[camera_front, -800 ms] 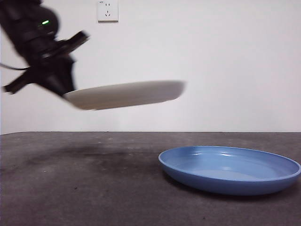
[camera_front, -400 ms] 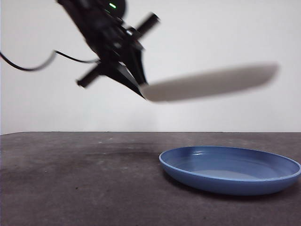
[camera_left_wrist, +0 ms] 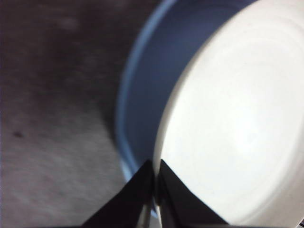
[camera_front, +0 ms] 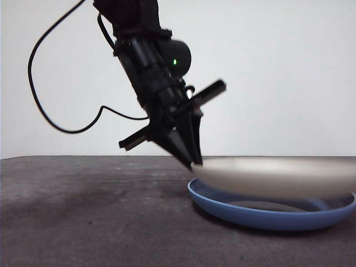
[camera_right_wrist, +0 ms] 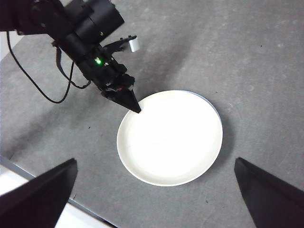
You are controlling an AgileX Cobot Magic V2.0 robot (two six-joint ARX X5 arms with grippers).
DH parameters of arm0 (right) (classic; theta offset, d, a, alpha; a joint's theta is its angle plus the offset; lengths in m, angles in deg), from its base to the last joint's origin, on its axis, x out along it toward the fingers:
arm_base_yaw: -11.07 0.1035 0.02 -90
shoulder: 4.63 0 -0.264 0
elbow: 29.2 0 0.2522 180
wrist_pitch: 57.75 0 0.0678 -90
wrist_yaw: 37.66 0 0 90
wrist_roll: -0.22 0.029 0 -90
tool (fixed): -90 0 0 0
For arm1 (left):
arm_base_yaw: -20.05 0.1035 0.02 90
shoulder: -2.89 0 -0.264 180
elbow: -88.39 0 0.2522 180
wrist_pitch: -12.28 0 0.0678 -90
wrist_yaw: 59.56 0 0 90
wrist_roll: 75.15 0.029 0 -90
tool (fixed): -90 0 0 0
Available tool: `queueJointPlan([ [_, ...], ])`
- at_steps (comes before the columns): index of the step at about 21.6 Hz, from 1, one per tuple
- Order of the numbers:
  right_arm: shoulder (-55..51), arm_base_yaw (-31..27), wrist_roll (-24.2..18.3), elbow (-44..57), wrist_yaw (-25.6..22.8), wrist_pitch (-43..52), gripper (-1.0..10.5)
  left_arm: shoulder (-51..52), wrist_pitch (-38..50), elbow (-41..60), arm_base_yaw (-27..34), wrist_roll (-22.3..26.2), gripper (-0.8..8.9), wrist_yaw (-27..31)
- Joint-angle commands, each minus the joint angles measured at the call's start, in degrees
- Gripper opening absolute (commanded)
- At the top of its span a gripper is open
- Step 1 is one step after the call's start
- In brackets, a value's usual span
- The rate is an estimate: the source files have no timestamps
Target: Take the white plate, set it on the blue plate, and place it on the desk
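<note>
Here the left pincer (camera_front: 192, 158) is clamped tight on the rim of the white plate (camera_front: 278, 175), its two jaws nearly meeting, and holds it low over the blue plate (camera_front: 267, 217), which sits on the tabletop (camera_front: 83, 222). The right pincer (camera_right_wrist: 156, 190) hangs high above both plates, well apart from them, with its jaws spread wide and holding nothing.

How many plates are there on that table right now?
2. The white plate is held by its rim in the left claw, just above the blue plate. The blue plate lies on the desk, mostly covered from above.
</note>
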Motion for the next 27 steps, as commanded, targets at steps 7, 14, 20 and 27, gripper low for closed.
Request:
queueJointPlan([
  [7,0.22,0.2,-0.83,-1.16,0.11,0.35,6.5,-1.25,1.55,-1.62,-0.26,1.84,0.09,3.28],
  [14,0.22,0.2,-0.83,-1.16,0.13,0.35,6.5,-1.25,2.84,-1.62,-0.31,2.71,1.01,3.28],
  [20,0.22,0.2,-0.81,-1.16,0.13,0.37,6.5,-1.22,2.29,-2.8,-0.31,2.64,4.8,2.91],
  [27,0.24,0.2,-0.28,-1.16,0.13,0.33,6.5,0.9,-10.43,-11.91,-0.15,10.32,4.87,3.15],
])
